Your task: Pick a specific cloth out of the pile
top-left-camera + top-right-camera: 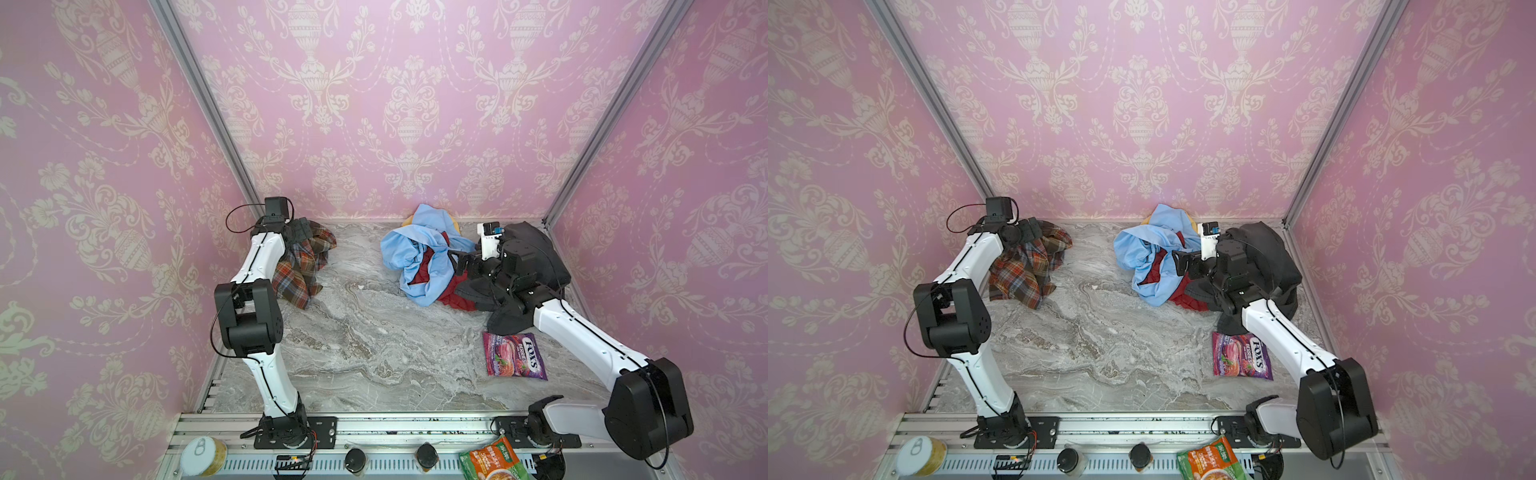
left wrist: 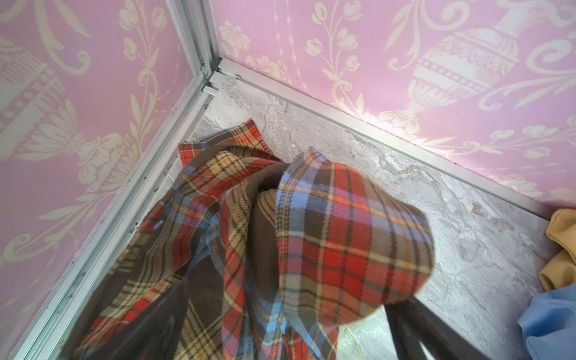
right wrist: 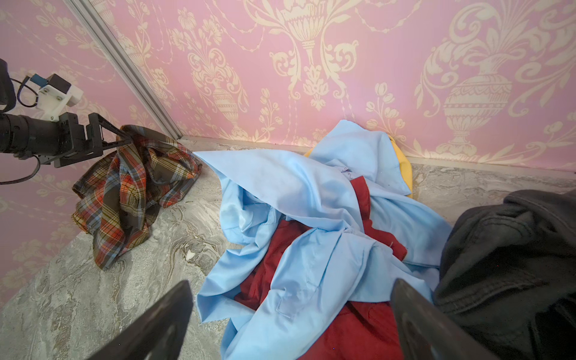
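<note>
The plaid cloth checked in brown, orange-red, olive and blue [image 1: 305, 266] lies in the far left corner of the grey marbled table top [image 1: 365, 353], well apart from the pile of mixed garments [image 1: 432, 257]. So the separation looks done, and the risks lie in the release.

The left gripper [image 3: 126, 138] has its jaws spread. In the left wrist view one dark finger [image 2: 408, 314] sits far to the side, and the other shows in front of the cloth. The cloth's top is bunched right at those fingertips, while its lower folds rest on the table. It may be draped over a finger (the blur in that view leaves this unsettled). If so, pulling the arm back would likely drag the cloth along, or flick it toward the pile.

The cloth lies clear of the left arm's white link.

The right gripper [image 1: 457, 262] is released and holds nothing. It hangs well above the plain light-blue garment [image 3: 311, 193] and the dark red one [image 3: 352, 330]. Closing there would catch nothing.
</note>
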